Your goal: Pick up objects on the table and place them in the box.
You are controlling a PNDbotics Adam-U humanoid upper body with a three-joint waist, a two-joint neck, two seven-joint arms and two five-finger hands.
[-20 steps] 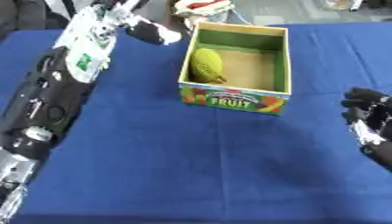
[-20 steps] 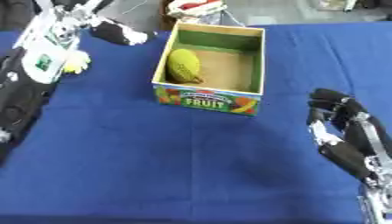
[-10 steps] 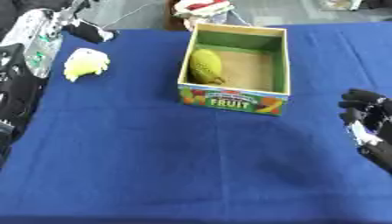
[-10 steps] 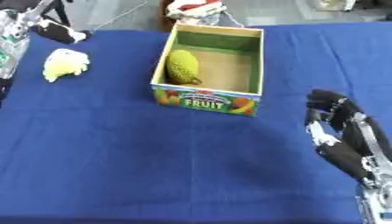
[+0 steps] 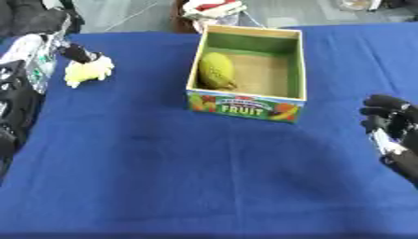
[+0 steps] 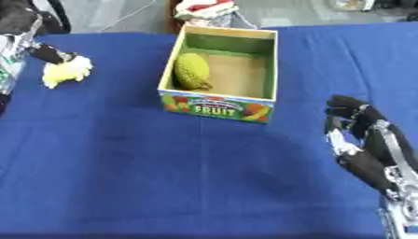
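Left eye view: your left hand (image 5: 78, 52) is above the pale yellow object (image 5: 88, 71) at the table's (image 5: 204, 177) left edge; fingers mostly hidden, not yet closed on it. Get the fingers around it before lifting toward the box (image 5: 249, 103), which already holds a green fruit (image 5: 215, 70). Right hand (image 6: 363, 140) idles, fingers relaxed, lower right.

Both arms in view, neither hand gripping.

Left arm enters along the left edge, reaching to the far left; left hand (image 5: 76, 52) shows dark fingertips only, finger state indeterminate. Right hand (image 6: 365, 140) rests at the near right, fingers relaxed, pointing left, holding nothing.
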